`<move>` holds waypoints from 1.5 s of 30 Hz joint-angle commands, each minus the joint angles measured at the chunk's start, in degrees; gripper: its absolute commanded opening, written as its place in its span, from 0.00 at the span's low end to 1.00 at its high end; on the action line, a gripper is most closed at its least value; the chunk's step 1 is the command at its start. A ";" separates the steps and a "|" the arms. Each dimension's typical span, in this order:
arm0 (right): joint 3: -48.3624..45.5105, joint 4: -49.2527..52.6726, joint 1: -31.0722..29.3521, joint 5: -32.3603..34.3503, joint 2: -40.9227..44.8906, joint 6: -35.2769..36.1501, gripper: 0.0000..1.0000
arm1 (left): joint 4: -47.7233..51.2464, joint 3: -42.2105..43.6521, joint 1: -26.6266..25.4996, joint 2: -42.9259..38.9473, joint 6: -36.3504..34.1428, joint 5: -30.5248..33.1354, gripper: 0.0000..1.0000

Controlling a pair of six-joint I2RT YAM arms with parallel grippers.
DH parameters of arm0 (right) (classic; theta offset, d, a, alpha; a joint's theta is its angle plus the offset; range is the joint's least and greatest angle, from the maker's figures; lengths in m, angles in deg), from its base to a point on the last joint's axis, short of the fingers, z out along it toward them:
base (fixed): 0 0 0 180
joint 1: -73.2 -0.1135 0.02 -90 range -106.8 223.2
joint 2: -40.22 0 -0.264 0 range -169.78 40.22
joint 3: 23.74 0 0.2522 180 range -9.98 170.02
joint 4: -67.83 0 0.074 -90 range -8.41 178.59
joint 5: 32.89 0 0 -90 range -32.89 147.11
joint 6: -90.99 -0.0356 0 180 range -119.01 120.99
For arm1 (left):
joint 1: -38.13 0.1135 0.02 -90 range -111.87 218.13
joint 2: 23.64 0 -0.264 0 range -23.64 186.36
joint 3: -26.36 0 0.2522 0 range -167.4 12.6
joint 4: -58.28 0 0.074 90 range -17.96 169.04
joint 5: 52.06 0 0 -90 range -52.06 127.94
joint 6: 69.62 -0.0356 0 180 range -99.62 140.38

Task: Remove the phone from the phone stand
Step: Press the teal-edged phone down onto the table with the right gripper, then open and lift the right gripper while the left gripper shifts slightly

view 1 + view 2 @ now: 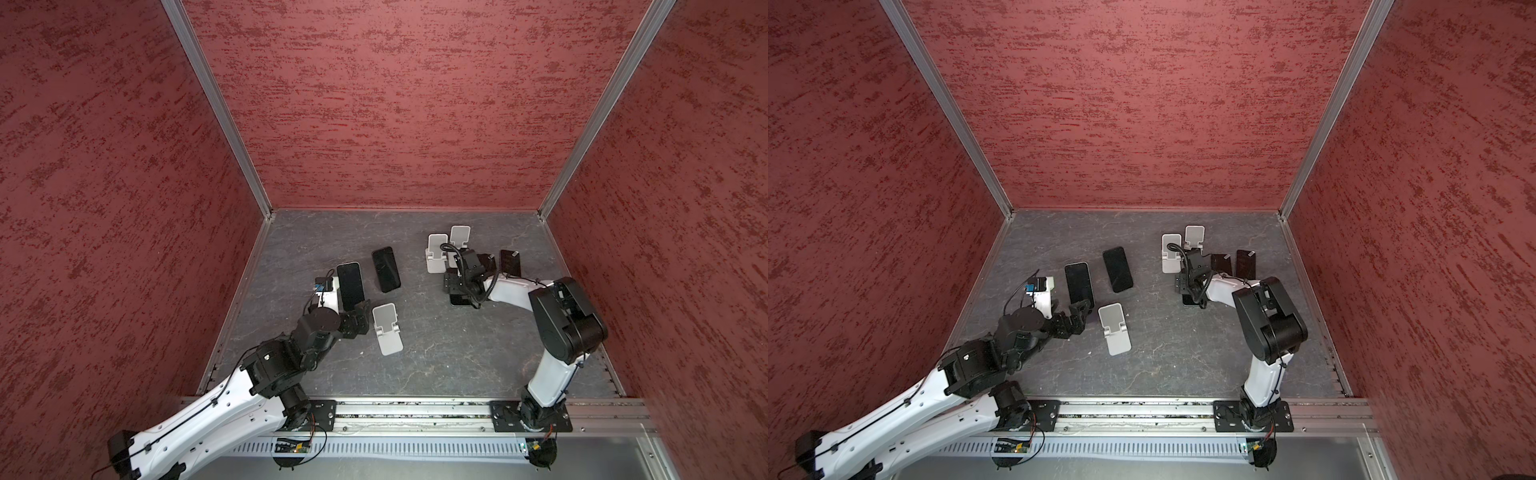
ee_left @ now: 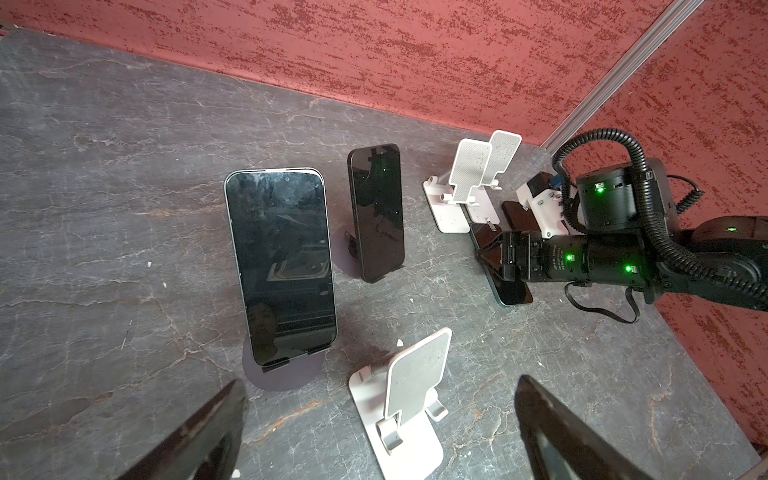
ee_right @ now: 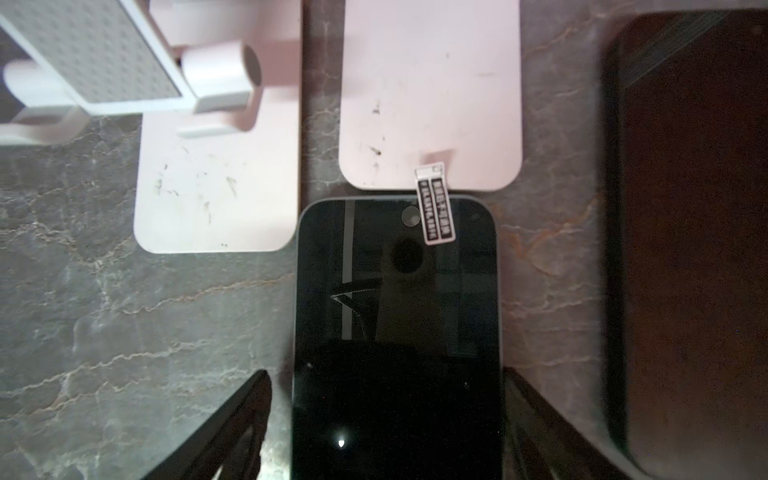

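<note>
Two dark phones lean upright on dark phone stands at centre left: a silver-edged phone [image 1: 350,286] [image 2: 282,266] and a black phone [image 1: 386,269] [image 2: 376,212]. My left gripper [image 1: 359,318] [image 2: 380,432] hangs open just in front of the silver-edged one, with an empty white stand [image 2: 411,399] on the table beyond its fingers. My right gripper [image 1: 457,293] [image 3: 386,374] points down over a third phone [image 3: 397,316] lying flat on the table. Its jaws straddle that phone, and a gap shows beside the left finger [image 3: 249,399].
Two empty white stands [image 1: 436,253] [image 1: 459,239] stand at the back right, and the flat phone's top edge meets one base [image 3: 430,95]. More phones lie flat near the right wall [image 1: 510,262] [image 3: 685,249]. Red walls enclose the grey table [image 1: 436,357].
</note>
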 commanded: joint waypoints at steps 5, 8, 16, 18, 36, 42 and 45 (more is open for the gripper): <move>-2.34 12.95 0.20 -3.75 -2.06 -2.97 0.89 | -0.81 1.08 0.30 -0.22 -0.08 0.36 0.99; -2.05 13.43 0.29 -3.44 -1.66 -3.19 0.89 | -0.99 1.07 0.29 -0.10 -0.23 0.28 1.00; -0.47 14.67 0.31 -2.94 -1.53 -3.19 0.89 | -1.16 1.04 0.29 -0.12 -0.63 0.26 0.99; 0.22 15.14 0.35 -3.23 -1.23 -3.08 0.90 | -1.16 1.06 0.36 -0.09 -0.76 0.40 1.00; 5.19 16.37 0.38 -4.01 9.41 -0.62 0.99 | -0.81 0.89 0.64 0.42 -2.14 0.41 0.99; 4.70 14.50 0.45 -4.99 17.11 -0.47 0.99 | 0.97 -0.70 0.55 3.18 -1.65 0.57 1.00; 4.53 14.28 0.38 -4.25 19.95 -0.86 0.99 | 1.90 -1.98 -0.09 5.38 -1.30 1.32 1.00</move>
